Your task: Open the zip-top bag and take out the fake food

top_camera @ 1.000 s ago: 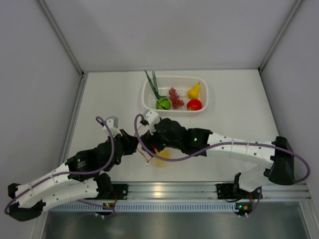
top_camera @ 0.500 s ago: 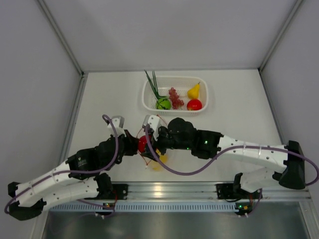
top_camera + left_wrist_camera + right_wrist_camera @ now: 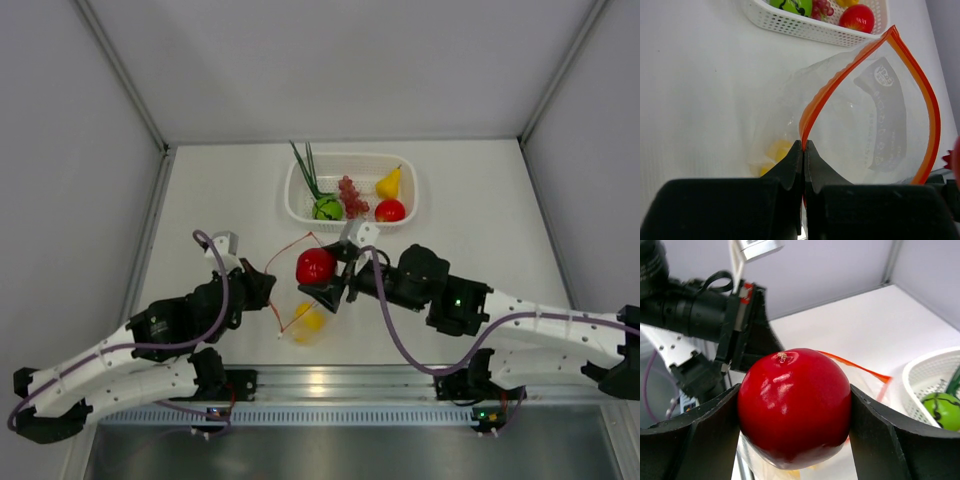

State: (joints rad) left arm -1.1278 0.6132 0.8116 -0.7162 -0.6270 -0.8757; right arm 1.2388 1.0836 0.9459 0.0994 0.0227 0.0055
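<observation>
- We see a white worktop (image 3: pixel 480 200) with a white perforated basket (image 3: pixel 805 27) at the far middle.
- In the basket are green stalks (image 3: pixel 308 168), a green ball (image 3: pixel 327 208), grapes (image 3: pixel 350 195), a yellow pear (image 3: pixel 389 183) and a small red fruit (image 3: pixel 390 210).
- The bag (image 3: pixel 875 125) sits near the front edge, between the two arms and well apart from the basket. Its mouth is open and the orange zip strip (image 3: pixel 840 75) is bowed into a wide loop.
- The left gripper (image 3: pixel 803 145) is closed, pinching the zip strip midway along one side of the mouth and holding that edge up.
- The right gripper (image 3: pixel 795 415) has its jaws spread wide and clamped on a big red fruit (image 3: pixel 315 266), one finger on each side.
- We put the big red fruit off the worktop, just beside the bag mouth, with the strip behind it in the right wrist view.
- One yellow piece (image 3: pixel 309 320) lies inside the bag at its bottom.
</observation>
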